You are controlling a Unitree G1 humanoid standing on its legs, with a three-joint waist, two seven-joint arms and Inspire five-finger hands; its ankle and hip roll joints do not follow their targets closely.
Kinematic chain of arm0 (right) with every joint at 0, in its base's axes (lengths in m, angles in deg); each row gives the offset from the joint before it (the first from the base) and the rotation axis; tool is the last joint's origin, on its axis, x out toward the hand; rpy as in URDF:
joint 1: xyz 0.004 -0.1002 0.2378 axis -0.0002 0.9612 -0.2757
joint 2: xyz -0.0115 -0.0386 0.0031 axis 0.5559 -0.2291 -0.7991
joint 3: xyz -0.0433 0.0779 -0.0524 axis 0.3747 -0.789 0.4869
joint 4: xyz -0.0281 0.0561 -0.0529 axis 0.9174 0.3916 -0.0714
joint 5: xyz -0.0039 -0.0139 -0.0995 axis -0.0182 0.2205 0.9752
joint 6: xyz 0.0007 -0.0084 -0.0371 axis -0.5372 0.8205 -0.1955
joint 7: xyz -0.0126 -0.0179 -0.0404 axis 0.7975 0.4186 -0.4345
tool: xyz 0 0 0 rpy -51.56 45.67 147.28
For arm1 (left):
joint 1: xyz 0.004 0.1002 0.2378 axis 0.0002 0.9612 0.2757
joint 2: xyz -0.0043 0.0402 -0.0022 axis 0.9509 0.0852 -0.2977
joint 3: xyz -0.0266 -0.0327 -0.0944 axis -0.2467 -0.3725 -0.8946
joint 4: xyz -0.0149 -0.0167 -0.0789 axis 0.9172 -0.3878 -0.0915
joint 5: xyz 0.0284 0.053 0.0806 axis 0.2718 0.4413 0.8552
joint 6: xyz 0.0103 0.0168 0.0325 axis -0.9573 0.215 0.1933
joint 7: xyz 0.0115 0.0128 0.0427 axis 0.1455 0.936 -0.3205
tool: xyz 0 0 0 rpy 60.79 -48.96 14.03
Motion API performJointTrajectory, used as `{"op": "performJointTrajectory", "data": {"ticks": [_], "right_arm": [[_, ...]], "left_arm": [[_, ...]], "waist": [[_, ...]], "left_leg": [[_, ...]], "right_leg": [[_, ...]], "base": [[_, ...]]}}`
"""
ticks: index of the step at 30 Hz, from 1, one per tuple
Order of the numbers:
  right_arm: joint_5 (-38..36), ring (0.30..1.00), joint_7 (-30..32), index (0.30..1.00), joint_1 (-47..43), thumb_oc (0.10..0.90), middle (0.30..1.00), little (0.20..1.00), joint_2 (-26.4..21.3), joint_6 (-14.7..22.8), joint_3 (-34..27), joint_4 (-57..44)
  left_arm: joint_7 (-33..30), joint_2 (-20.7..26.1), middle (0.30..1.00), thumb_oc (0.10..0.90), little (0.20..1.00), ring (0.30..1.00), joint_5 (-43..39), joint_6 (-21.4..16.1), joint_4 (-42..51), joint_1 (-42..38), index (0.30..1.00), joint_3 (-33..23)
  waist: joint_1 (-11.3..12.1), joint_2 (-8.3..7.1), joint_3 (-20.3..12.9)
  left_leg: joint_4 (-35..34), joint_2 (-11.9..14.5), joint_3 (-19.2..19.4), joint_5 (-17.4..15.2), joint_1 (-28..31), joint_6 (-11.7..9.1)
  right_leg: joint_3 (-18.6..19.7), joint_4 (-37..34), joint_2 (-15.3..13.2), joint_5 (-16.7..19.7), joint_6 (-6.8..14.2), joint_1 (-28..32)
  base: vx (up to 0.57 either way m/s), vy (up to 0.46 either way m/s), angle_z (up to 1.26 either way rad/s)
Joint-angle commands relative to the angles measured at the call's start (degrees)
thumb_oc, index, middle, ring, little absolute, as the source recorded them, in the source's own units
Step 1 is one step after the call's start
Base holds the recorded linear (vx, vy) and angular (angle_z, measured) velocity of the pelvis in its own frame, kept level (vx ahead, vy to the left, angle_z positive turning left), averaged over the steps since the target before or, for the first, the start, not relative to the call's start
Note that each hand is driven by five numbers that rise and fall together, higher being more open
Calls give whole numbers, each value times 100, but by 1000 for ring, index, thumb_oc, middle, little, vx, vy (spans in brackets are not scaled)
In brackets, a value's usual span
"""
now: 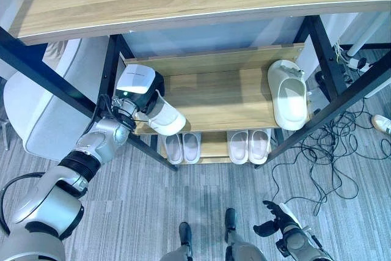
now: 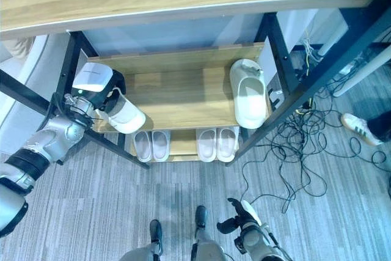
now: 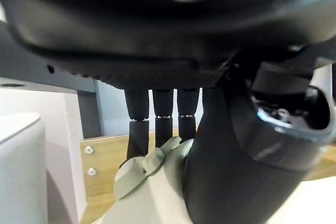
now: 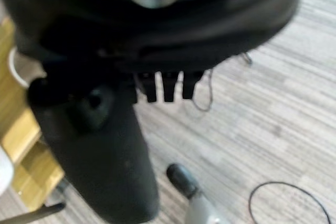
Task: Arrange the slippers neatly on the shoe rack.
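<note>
- One white slipper (image 1: 288, 95) is already lying on the middle shelf (image 1: 220, 99) of the shoe rack (image 1: 116, 59), at its right end, heel towards the robot.
- Two more pairs (image 1: 217, 146) are sitting side by side on the bottom shelf.
- The left hand (image 1: 142, 84) is gripping the second white slipper (image 1: 166, 118) at the shelf's left front corner, fingers (image 3: 137, 135) curling over its toe end; the heel is jutting past the shelf edge.
- It is probably not resting flat yet, though the contact is hard to read.
- Remaining, by my judgement: setting this slipper down and pairing it with its mate, well apart at present.
- The right hand (image 1: 278, 219) is hanging low over the floor, fingers loosely curled round nothing.
</note>
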Motion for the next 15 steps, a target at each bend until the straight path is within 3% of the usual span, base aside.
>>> {"op": "performJointTrajectory", "data": {"ticks": [1, 15], "right_arm": [[-50, 900, 131, 900, 181, 800, 900, 900, 1, 72, -18, -76], [-42, 900, 146, 900, 233, 800, 900, 900, 65, 34, -51, -178]], "left_arm": [[-315, -146, 300, 400, 300, 300, -386, -64, 53, -369, 300, -569], [-375, -838, 300, 400, 300, 300, -636, -216, 752, -173, 300, -666]], "waist": [[93, -153, -403], [78, -137, -402]], "left_leg": [[-49, 5, -95, 199, -389, -302], [-49, 34, -88, 192, -352, -311]], "right_leg": [[190, 119, -467, -236, 956, -90], [194, 107, -464, -246, 951, -67]], "base": [[0, 0, 0], [0, -1, 0]]}}
